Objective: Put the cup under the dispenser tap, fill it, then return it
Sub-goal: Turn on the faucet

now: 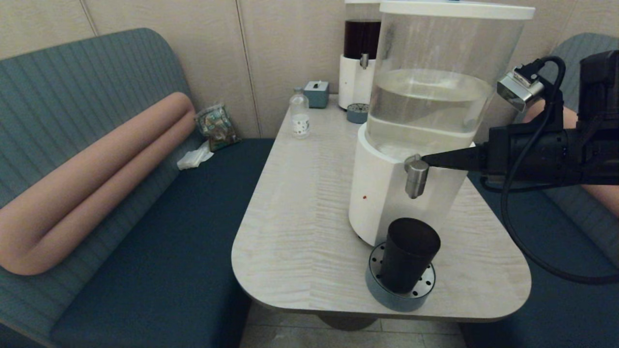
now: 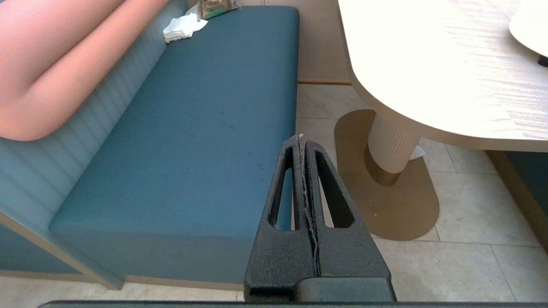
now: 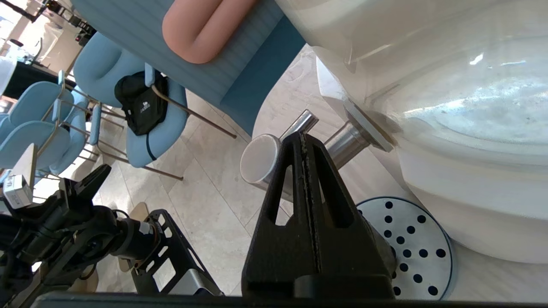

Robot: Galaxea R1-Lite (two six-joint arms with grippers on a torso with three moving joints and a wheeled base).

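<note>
Dark smoky plastic first: the cup (image 1: 408, 261), a tapered handleless tumbler, stands upright at the near table edge, about five o'clock from the table's middle. It sits on the drip tray (image 1: 376, 282), a round grey-blue puck with a perforated steel top, and lies directly below the spout, so anything that runs should fall into its mouth. I cannot see whether any liquid is in it.

Just beyond, at twelve o'clock from the cup, hangs the dispenser tap (image 1: 415, 177): a short brushed-steel cylinder on an elbow stub coming out of the white base. My right gripper (image 1: 428, 160) reaches in level from three o'clock. Its black, textured fingers are pressed flat together into one wedge, holding nothing, and the tip is touching or nearly touching the tap's upper end. I judge the closed wedge serves as a single prod to work the tap, which is why it comes in sideways, clear of the cup.

Behind the tap rises the dispenser (image 1: 435, 96), a clear round tank of pale liquid under a white lid.

The table (image 1: 300, 203) is pale streaked wood with rounded corners.

My left gripper (image 2: 302, 147) hangs parked, low beside the table over the teal bench and tiled floor, fingers closed on nothing.
</note>
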